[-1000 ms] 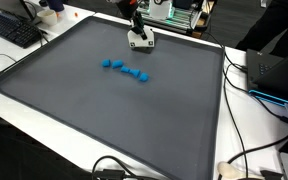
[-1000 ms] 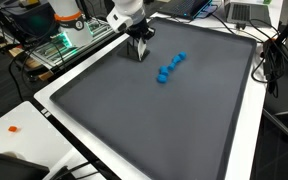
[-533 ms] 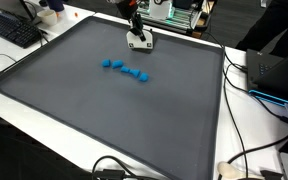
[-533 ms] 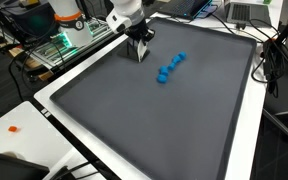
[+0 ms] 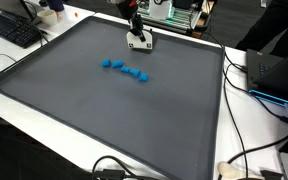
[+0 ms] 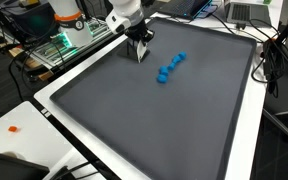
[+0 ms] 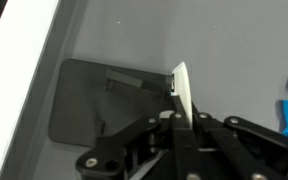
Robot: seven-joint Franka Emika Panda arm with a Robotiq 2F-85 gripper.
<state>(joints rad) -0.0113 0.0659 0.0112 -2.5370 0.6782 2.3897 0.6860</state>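
The end effector [image 6: 139, 56] - pinched fully shut - hangs low over the grey mat [image 6: 134, 115], near the row of blue blocks [image 6: 170, 66] but apart from it.

Blue blocks [image 5: 126, 70], dark grey mat [image 5: 104, 120], black tool [image 5: 139, 45], perhaps white-tipped

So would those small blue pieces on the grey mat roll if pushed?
Probably not: the small blue chunky pieces look lumpy and rest flat. Being small, they are likely light, so they'd slide or scatter across the dark grey mat.
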